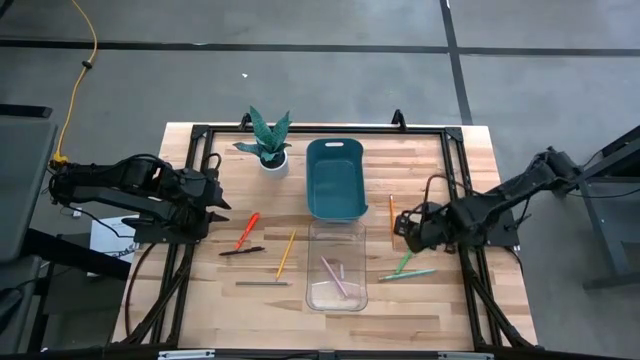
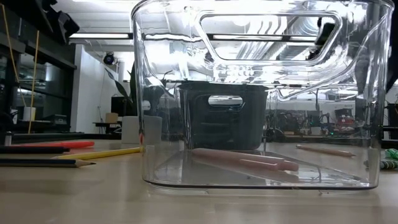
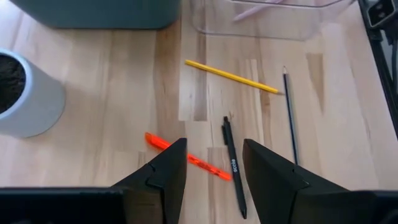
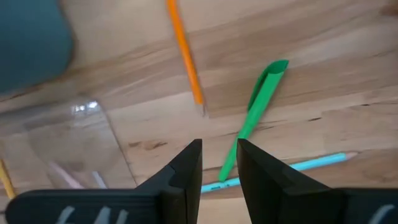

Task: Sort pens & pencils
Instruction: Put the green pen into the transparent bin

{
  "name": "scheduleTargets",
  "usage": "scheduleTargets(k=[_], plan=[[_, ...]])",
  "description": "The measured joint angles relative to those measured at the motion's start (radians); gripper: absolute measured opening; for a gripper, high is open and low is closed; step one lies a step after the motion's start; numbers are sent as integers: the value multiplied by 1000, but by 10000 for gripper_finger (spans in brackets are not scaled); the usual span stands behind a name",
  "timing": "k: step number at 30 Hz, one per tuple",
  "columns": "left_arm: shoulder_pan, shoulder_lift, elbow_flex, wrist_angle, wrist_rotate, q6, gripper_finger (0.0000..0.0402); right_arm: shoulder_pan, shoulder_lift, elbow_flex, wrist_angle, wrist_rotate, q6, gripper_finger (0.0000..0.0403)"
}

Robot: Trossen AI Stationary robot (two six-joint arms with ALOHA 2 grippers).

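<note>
Left gripper open, empty, hovering over red pen and black pen left of clear bin; right gripper open, empty, above green pen, beside orange pencil; one pink pen in clear bin; teal bin looks empty; to grab well: centre jaws across one stick only, descend straight, avoid neighbours.
</note>
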Motion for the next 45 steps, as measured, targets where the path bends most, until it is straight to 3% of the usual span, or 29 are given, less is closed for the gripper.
scheduleTargets(k=[5, 13, 45], plan=[[0, 0, 0, 0, 12, 18, 145, -42, -33, -87, 101, -57, 26, 92], [0, 0, 0, 5, 10, 77, 145, -101, 8, -97, 101, -194, 39, 92], [0, 0, 0, -7, 43, 155, 145, -145, 265, -97, 234, -331, 71, 92]])
